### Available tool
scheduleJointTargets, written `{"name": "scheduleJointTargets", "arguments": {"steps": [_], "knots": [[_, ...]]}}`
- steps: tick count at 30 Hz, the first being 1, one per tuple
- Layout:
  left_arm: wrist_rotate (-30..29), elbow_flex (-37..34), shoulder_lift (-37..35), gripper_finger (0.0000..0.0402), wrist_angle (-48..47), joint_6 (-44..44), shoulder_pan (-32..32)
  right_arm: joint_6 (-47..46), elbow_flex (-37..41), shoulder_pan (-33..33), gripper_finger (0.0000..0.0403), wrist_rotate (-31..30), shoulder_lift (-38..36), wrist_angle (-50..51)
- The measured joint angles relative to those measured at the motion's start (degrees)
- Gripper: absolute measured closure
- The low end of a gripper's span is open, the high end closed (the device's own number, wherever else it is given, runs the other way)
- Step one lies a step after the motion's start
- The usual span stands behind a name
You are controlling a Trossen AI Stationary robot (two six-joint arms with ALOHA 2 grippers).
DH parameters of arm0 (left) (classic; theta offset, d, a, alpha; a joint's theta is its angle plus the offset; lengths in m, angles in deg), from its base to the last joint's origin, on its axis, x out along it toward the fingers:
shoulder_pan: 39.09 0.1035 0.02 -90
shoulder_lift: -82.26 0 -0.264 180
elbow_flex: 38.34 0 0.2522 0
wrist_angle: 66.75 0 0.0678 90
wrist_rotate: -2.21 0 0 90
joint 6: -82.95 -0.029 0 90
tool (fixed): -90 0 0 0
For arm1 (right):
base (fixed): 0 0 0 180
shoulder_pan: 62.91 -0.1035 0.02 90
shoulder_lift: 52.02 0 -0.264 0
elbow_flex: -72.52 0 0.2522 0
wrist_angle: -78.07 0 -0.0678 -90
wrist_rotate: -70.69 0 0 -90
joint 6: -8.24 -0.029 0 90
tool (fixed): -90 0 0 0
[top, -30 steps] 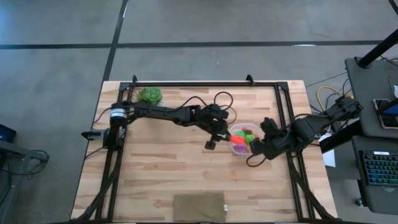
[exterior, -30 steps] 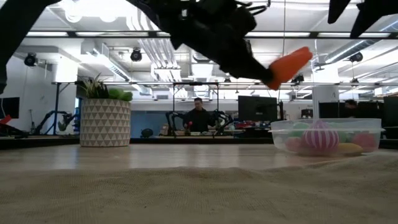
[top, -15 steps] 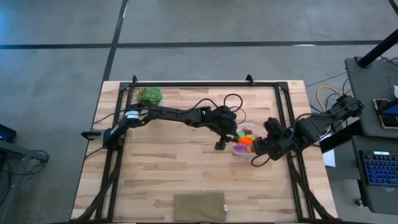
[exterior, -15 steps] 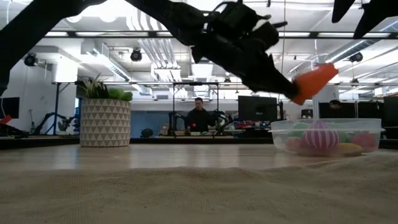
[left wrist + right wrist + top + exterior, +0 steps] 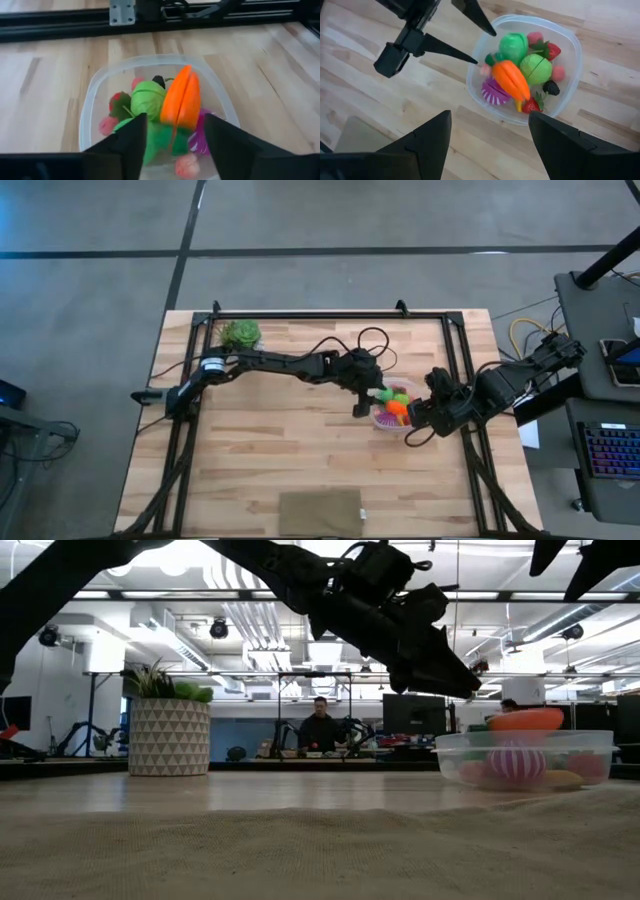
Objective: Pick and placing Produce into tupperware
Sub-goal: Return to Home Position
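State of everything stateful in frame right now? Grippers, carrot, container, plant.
left gripper, open, empty, at the container's edge
right gripper, open, empty, above and beside the container
carrot, free, lying atop the produce in the container
container, upright, lidless, holding produce
plant pot, upright

Carrot atop filled tupperware, left tool spread beside rim

- We see the tupperware, round and clear, standing upright on the right side of the table.
- We find the orange carrot lying on top of the pile inside it.
- Beneath the carrot we see two green balls, a magenta bunch and small red pieces.
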Motion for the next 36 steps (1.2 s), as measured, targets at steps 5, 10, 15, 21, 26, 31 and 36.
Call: {"name": "scheduleJointTargets", "arguments": {"steps": [5,10,15,21,26,31,36], "knots": [[-1.81,0.00,-0.41,0.0159,-1.57,1.71,-0.20,0.00,0.00,0.00,0.0145,-0.01,-0.02,0.34],[-2.14,0.00,-1.86,0.0124,-5.17,1.64,-0.20,0.04,0.00,-0.01,0.0145,-0.03,-0.02,1.01],[-2.16,-0.49,-5.17,0.0118,-11.69,1.61,-0.20,0.02,0.00,0.00,0.0145,-1.22,-0.04,1.66],[0.44,-5.61,-14.52,0.0118,-16.23,-1.83,-0.19,0.05,0.00,0.02,0.0145,-4.36,-0.09,1.67],[-0.46,-13.76,-26.48,0.0118,-15.03,-2.89,-0.21,1.49,-0.76,0.11,0.0145,-7.60,-0.63,1.34],[-5.44,-22.28,-36.69,0.0118,-16.76,2.42,-0.07,3.93,-3.18,0.25,0.0145,-2.77,-1.00,1.31],[-5.54,-29.93,-47.37,0.0118,-15.39,16.83,-0.11,-0.01,-5.88,0.24,0.0145,-4.98,-0.75,-0.63]]}}
